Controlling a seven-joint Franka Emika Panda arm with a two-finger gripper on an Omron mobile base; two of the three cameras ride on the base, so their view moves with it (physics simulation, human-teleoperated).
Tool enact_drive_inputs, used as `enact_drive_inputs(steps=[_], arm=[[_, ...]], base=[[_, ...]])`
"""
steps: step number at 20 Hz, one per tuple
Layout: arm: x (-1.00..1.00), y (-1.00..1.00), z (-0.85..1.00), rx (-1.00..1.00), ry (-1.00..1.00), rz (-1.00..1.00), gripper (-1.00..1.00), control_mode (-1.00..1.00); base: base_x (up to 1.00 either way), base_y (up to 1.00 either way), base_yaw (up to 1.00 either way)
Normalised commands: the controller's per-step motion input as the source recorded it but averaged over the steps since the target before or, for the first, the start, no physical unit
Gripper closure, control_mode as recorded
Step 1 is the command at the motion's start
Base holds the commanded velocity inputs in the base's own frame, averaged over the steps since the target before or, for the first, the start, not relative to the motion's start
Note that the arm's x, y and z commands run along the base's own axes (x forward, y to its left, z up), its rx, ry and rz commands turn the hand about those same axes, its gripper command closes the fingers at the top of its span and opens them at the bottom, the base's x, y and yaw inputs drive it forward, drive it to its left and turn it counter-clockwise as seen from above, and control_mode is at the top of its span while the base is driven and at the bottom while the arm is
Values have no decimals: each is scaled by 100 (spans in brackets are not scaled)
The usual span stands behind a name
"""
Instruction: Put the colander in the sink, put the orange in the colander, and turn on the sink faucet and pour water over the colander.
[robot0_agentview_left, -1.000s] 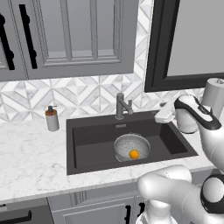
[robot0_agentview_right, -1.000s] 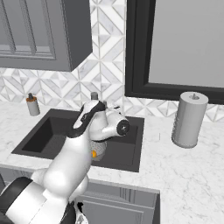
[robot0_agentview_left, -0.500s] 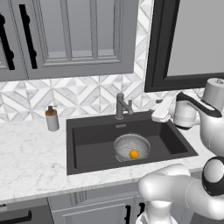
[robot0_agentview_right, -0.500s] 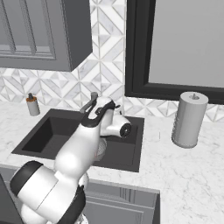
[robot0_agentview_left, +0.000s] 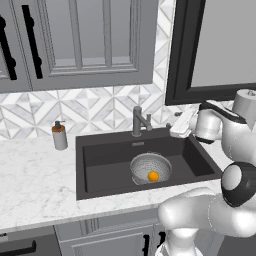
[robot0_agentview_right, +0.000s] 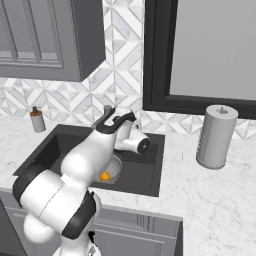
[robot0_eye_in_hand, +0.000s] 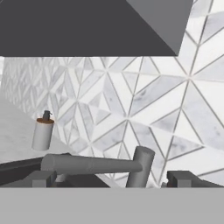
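**Colander and orange in the sink, end effector beside the faucet**

The colander (robot0_agentview_left: 150, 167) is a round silver-grey bowl pierced with small holes, and it sits on the floor of the dark charcoal sink (robot0_agentview_left: 105, 155), right of the basin's middle. The orange (robot0_agentview_left: 153, 176), a small bright ball, lies inside it toward the near wall. In the right base view the orange (robot0_agentview_right: 105, 176) and a part of the colander (robot0_agentview_right: 115, 166) peek out from behind the white arm. The faucet (robot0_agentview_left: 138, 121) is a short grey upright post with a small side lever, standing on the back rim of the sink; in the hand view its post and long spout (robot0_eye_in_hand: 105, 165) run across the bottom of the picture, very near. No water runs from it. A small soap pump bottle (robot0_agentview_left: 59, 136) stands on the marble bench (robot0_agentview_left: 35, 175) left of the sink.

The end effector (robot0_agentview_left: 179, 126) hangs over the back right corner of the sink, just right of the faucet, jaws spread fully apart and holding nothing.

Since a second ago it has moved left, toward the faucet. Colander and orange lie as before.
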Motion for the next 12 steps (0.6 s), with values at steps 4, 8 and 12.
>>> enact_drive_inputs(steps=[4,8,12], arm=[[35,9,-3,1,-3,0,-100,-100],[22,10,-11,2,0,0,-100,-100],[25,1,-4,1,0,0,-100,-100]], base=[[0,0,0],[0,0,0],[0,0,0]])
